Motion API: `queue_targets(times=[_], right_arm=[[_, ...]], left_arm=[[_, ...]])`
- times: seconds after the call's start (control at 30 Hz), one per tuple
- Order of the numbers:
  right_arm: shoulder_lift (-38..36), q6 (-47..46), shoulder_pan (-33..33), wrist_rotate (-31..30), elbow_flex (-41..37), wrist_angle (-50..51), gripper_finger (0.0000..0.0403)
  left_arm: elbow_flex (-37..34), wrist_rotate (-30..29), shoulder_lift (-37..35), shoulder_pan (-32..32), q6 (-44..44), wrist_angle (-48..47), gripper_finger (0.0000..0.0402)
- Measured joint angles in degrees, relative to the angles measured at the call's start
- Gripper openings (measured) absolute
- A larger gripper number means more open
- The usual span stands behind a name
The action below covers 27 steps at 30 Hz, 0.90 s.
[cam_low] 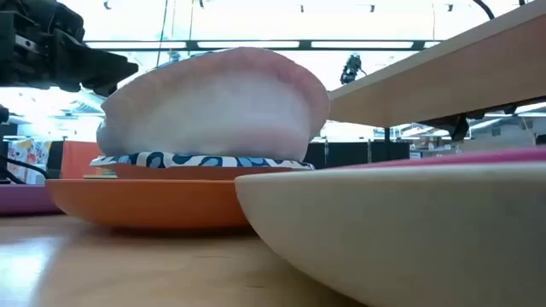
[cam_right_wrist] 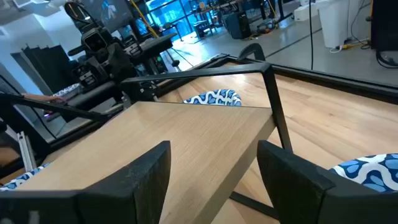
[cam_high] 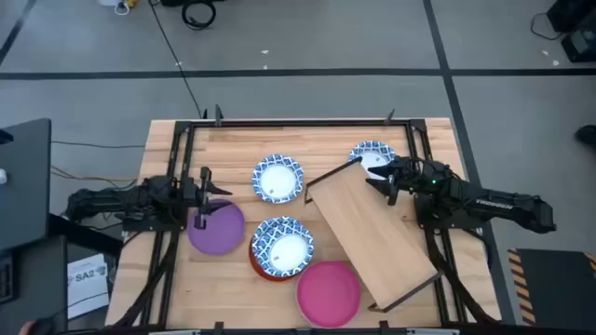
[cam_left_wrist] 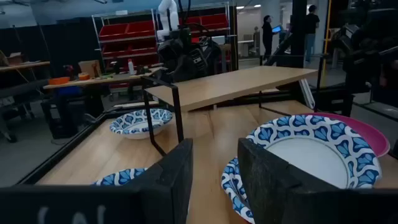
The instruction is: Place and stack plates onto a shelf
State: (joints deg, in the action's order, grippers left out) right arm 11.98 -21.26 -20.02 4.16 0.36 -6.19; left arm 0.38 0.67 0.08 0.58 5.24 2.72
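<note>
Smooth light-wood shelf (cam_high: 372,237) sits askew among glossy round plates (cam_high: 279,179); right gripper (cam_high: 380,179) partly open, left gripper (cam_high: 202,197) parted, empty.

A robotics lab or workshop, not a home.

The tabletop (cam_high: 233,279) stood on a grey concrete floor (cam_high: 307,37) crossed by dark tape lines and loose cables. Beyond it were metal racks of red storage bins (cam_left_wrist: 124,31), cluttered workbenches, a white robot arm (cam_left_wrist: 168,15), and people standing at a distance (cam_left_wrist: 272,31).
</note>
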Motion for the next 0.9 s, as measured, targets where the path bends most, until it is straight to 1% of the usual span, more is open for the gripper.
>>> queue_targets(times=[0.53, 0.73, 0.83, 0.9], right_arm=[[0.0, 0.0, 0.0, 0.0, 0.0, -0.1, 0.0245], [0.0, 0.0, 0.0, 0.0, 0.0, -0.6, 0.0245], [0.0, 0.0, 0.0, 0.0, 0.0, -3.1, 0.0245], [0.0, -0.2, 0.0, 0.0, 0.0, -5.7, 0.0245]], left_arm=[[0.0, 0.0, 0.0, 0.0, -0.5, 0.0, 0.0133], [0.0, 0.2, 0.2, 0.0, -10.9, 0.4, 0.0133], [0.0, 0.1, 0.2, 0.0, -15.8, 0.6, 0.0133], [0.0, 0.1, 0.2, 0.0, -17.4, 0.6, 0.0133]])
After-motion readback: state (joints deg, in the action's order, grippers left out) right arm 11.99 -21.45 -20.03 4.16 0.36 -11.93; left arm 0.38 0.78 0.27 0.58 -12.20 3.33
